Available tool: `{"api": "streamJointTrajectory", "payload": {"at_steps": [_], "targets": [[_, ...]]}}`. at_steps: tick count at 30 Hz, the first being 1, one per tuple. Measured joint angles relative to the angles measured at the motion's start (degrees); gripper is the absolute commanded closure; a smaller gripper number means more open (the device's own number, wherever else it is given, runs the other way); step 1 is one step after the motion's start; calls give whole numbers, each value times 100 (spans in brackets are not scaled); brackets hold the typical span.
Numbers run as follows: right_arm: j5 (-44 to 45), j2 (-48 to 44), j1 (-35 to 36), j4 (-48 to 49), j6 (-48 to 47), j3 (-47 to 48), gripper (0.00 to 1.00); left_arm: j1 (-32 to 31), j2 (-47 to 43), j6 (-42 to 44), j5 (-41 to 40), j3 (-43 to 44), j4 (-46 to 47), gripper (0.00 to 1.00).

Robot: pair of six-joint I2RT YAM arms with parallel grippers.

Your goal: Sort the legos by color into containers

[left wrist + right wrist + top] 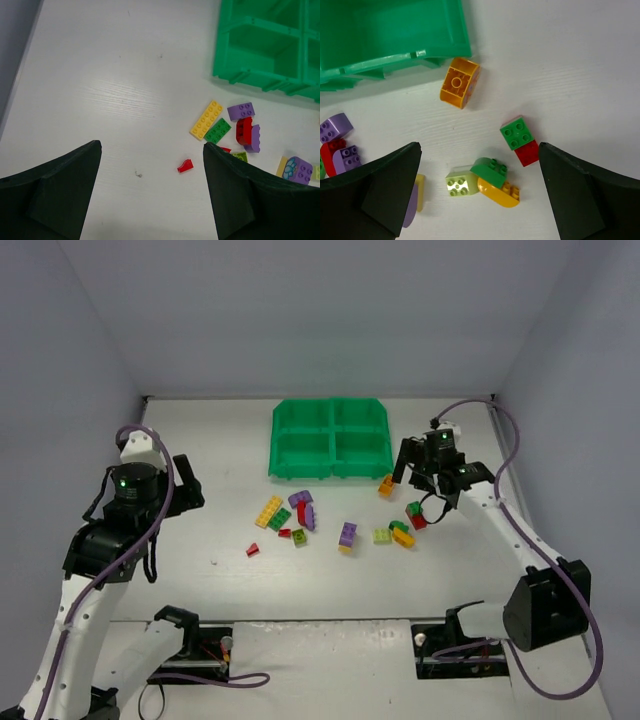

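Note:
The green tray (331, 440) with its containers stands at the back middle; no brick shows in them. The legos lie loose in front of it. My left gripper (188, 488) hovers open over bare table at the left. Between its fingers (152, 147) lies a small red piece (185, 166). Beyond are a yellow plate (207, 119), a green plate (218, 130) and a purple brick (241, 111). My right gripper (430, 480) is open above the right-hand bricks. Its jaws (480, 150) frame a green-on-red brick (519, 132) and a lime, green and yellow cluster (490, 171). An orange brick (459, 82) lies by the tray (395, 50).
Grey walls close the table at the back and both sides. Purple cables (555, 570) loop from the arms. The arm bases (190, 645) are bolted at the near edge. A purple-and-yellow brick (347, 536) lies mid-table between the two groups.

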Motion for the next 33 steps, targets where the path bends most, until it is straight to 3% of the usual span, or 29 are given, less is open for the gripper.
{"api": "streamJointTrajectory", "payload": {"at_steps": [8,11,12,15,28,30,31,33], "targets": [[328,1233,533,63,699,240,0,0,42,57,142,-188,-2,23],[490,1709,717,142,901,446,12,0,35,114,170,-216,-2,24],[564,1825,758,168,992,490,19,0,37,144,166,-223,-4,24],[734,2098,848,332,1202,535,26,0,48,203,151,-225,-9,24],[1117,2946,844,710,1725,887,26,0,-133,260,92,-321,-280,23],[1182,3032,844,782,1777,914,39,0,-160,260,83,-321,-302,24],[1226,3082,844,817,1814,916,51,0,-164,260,76,-321,-310,24],[1300,3154,844,837,1884,914,60,0,-164,262,59,-321,-315,24]]}}
